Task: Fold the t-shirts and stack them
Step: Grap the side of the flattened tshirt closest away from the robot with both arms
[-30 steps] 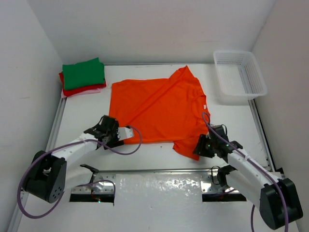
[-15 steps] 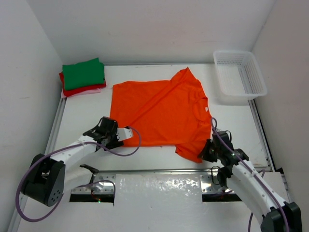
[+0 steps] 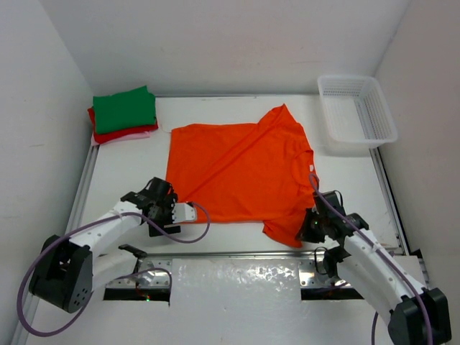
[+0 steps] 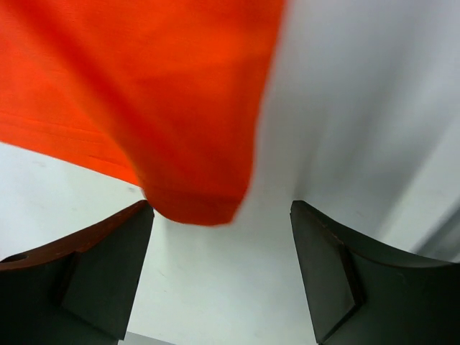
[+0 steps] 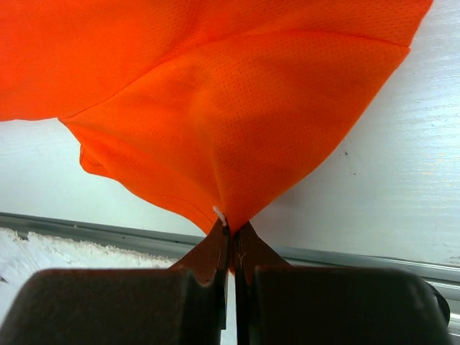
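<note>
Orange shirt (image 3: 237,169) lies spread flat mid-desk (image 3: 129,169); thin, limp cloth, likely to sag and drag, so best taken at corners; right claw (image 5: 231,233) is pinching its near-right corner; left claw (image 4: 223,215) spread beside the near-left hem corner.

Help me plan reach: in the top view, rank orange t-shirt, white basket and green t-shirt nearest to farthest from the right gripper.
1. orange t-shirt, centre, pinched in the right gripper.
2. white basket, far right corner.
3. green t-shirt, far left corner.
</note>
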Controlling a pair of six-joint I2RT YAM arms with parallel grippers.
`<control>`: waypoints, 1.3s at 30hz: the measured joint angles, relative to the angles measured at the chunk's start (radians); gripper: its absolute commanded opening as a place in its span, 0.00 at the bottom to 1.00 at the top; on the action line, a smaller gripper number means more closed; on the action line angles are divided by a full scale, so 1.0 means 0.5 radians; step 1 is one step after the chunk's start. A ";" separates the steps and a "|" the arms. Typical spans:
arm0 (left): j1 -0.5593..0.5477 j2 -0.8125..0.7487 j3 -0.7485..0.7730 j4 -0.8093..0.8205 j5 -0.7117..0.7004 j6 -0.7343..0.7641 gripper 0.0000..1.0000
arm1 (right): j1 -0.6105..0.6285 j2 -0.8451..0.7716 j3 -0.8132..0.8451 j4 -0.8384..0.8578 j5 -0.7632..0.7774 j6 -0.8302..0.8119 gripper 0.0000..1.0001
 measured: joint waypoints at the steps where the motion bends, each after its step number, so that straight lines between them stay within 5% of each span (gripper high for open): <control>1: 0.000 -0.010 0.015 -0.074 0.016 0.027 0.75 | 0.000 0.017 0.007 0.005 -0.005 -0.008 0.00; 7: -0.013 -0.014 0.079 -0.113 0.046 0.031 0.66 | 0.000 0.063 0.020 0.012 -0.013 -0.040 0.00; 10: -0.027 0.051 0.022 0.064 -0.026 -0.016 0.53 | 0.000 0.063 0.020 0.014 -0.012 -0.040 0.00; 12: -0.032 0.095 -0.021 0.173 -0.111 -0.043 0.39 | 0.000 0.063 0.020 0.018 -0.012 -0.040 0.00; 13: -0.034 0.098 -0.037 0.233 -0.146 -0.052 0.19 | 0.000 0.063 0.020 0.021 -0.012 -0.041 0.00; 15: -0.034 0.105 -0.060 0.325 -0.184 -0.091 0.00 | 0.000 0.063 0.022 0.019 -0.008 -0.042 0.00; 39: -0.035 -0.201 0.236 -0.206 -0.085 -0.352 0.00 | 0.000 -0.332 0.536 -0.764 0.193 -0.181 0.00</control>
